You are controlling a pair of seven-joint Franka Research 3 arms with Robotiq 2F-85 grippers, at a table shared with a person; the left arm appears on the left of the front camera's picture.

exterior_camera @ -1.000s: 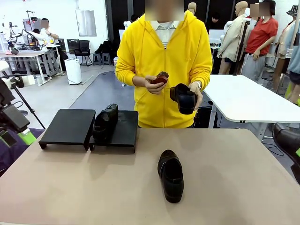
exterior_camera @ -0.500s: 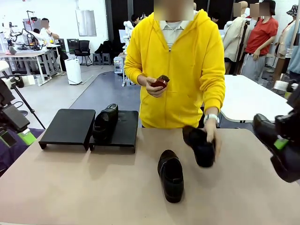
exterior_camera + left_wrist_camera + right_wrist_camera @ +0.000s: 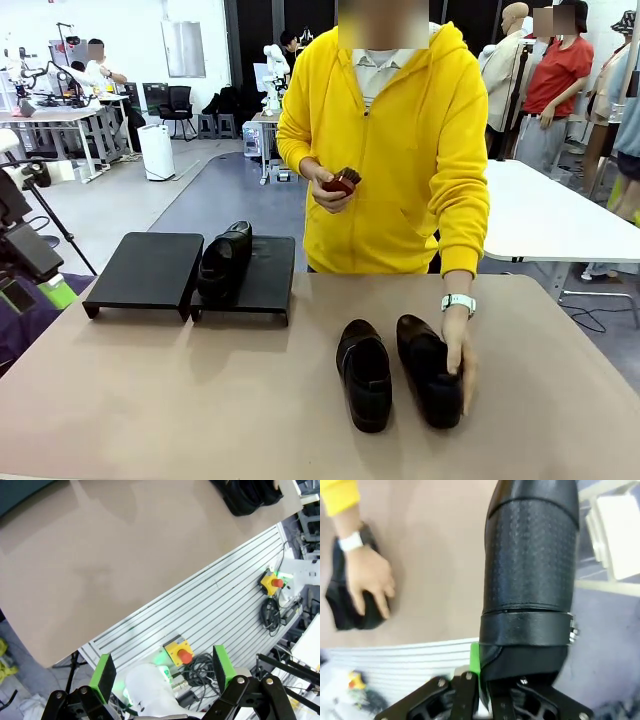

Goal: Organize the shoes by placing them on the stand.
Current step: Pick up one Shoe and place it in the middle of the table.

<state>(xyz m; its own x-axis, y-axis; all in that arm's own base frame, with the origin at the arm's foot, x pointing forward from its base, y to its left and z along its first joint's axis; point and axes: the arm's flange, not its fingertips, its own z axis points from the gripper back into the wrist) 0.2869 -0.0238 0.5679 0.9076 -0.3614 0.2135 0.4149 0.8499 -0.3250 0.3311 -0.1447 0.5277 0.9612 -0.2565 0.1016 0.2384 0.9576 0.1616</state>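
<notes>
Right gripper grips a shoe — apparently its heel; left gripper gapes empty; another shoe sits on the stand.

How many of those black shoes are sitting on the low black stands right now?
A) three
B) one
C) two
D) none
B: one shoe sits on the stand; a second shoe and a third shoe, under the person's hand, lie on the table.
</notes>
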